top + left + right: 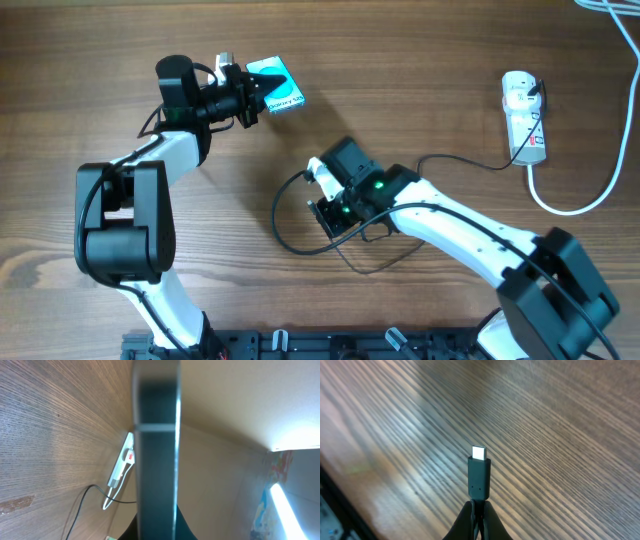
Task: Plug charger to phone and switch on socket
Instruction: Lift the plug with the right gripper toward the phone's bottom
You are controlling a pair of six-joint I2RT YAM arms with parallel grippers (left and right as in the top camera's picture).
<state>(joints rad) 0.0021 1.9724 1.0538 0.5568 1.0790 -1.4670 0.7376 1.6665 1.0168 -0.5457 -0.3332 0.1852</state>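
Note:
My left gripper (250, 98) is shut on the phone (276, 84), holding it above the table at the upper left, teal screen tilted up. The left wrist view shows the phone (157, 450) edge-on between the dark fingers (183, 527). Near the table's middle, my right gripper (325, 172) is shut on the charger's connector (314, 167). In the right wrist view that connector (480, 477) sticks straight out of the gripper (479, 515), silver tip forward. The black charger cable (283, 225) loops away and runs to the white socket (525, 115) at the far right, where its plug (538, 92) sits.
A thicker white cable (600, 150) curves from the socket off the top right corner. The socket (122, 465) and the thin black cable (80, 505) also lie in the left wrist view. A black rail (330, 345) runs along the front edge.

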